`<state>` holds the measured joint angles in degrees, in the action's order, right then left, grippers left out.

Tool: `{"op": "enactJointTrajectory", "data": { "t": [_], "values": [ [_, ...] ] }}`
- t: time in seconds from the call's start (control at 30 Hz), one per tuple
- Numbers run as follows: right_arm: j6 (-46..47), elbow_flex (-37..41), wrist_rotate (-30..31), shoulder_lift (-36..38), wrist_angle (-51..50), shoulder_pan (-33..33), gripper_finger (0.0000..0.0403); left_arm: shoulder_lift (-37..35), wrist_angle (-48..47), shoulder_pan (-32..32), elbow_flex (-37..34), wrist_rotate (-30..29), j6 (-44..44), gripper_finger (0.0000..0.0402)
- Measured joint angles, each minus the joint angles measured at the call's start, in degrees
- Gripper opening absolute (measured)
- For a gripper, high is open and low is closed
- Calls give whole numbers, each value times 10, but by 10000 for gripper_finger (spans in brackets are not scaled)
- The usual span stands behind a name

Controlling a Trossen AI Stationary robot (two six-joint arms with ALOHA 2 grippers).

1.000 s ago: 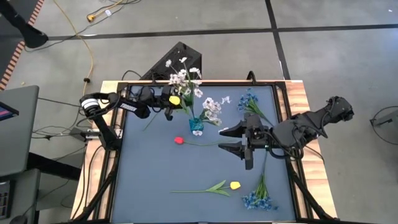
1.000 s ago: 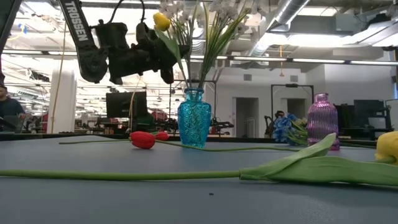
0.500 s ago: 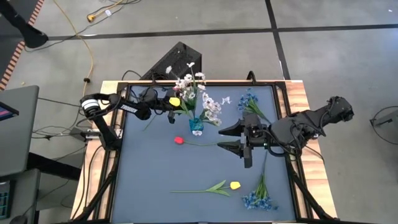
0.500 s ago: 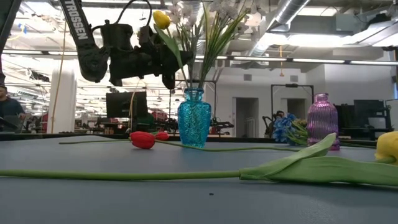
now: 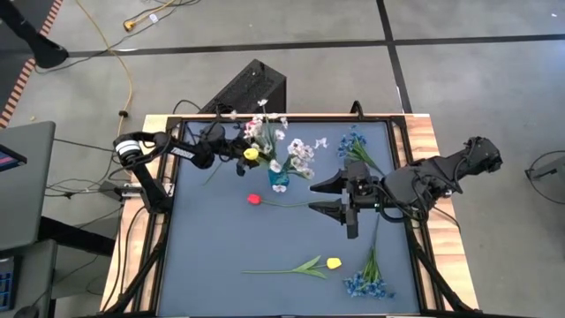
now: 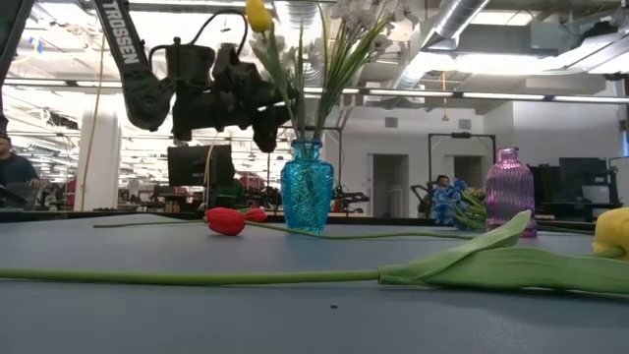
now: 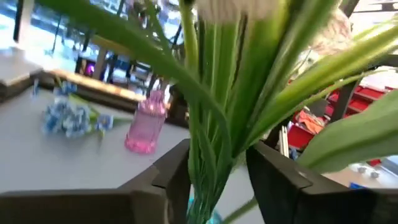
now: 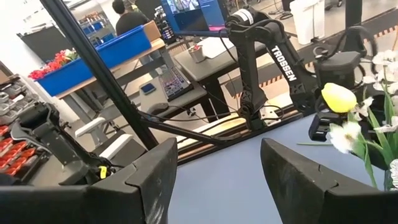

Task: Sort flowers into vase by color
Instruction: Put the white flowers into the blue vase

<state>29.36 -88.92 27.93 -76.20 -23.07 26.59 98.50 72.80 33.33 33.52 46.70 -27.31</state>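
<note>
Yellow tulip (image 5: 252,155) stood above the blue vase (image 6: 307,187) among the white sprays (image 5: 298,155), its stem between the opening fingers of my left gripper (image 5: 237,159) beside the vase neck. My right gripper (image 5: 323,197) hung open over mid-table, near the stem of the red tulip (image 5: 254,200) lying flat. Another yellow tulip (image 5: 333,262) and blue sprays (image 5: 365,283) lay on the near side; the pink vase (image 6: 509,190) stood apart.

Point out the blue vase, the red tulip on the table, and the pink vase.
blue vase (image 6: 307,187): low view, middle of its body.
red tulip (image 6: 225,220): low view, its bud.
pink vase (image 6: 509,189): low view, its body.
</note>
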Motion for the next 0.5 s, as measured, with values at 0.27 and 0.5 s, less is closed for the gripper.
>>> {"op": "enactJointTrajectory", "data": {
  "t": [0.27, 0.5],
  "values": [
    [-7, 0, -9, 0, 0, 0, 258, 0, -37, 26, 11, 69, -43, 174],
    [-15, 0, -13, 0, 0, 0, 258, 0, -112, 33, 50, 154, -69, 174]
  ]
}}
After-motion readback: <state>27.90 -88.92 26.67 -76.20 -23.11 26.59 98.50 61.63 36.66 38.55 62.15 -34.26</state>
